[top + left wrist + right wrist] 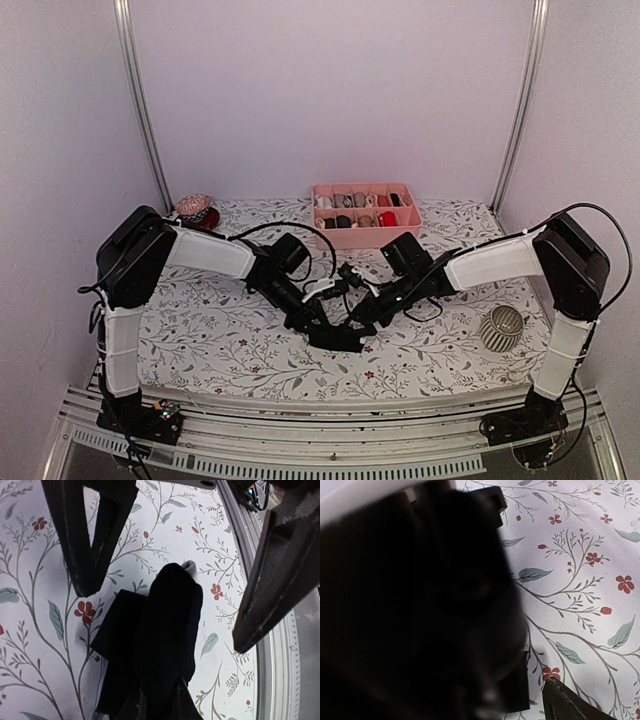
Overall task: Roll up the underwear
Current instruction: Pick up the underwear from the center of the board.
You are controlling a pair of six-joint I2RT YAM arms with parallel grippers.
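Observation:
One black underwear (341,338) lies bunched into a narrow roll on the floral cloth between the two arms. In the left wrist view the roll (167,625) runs up from my left gripper (160,697), which is shut on its near end. My left gripper (316,325) and right gripper (362,314) meet over it. The right gripper's fingers (85,540) stand wide open on either side of the roll. In the right wrist view a blurred black mass hides most of the frame; one fingertip (570,705) shows. No waistband can be made out, and the second brief is out of view.
A pink divided tray (365,240) with small bundles stands at the back centre. A red-and-pink bundle (195,210) lies at the back left and a grey ribbed ball (501,327) at the right. The table's metal front rail (280,680) is close to the roll.

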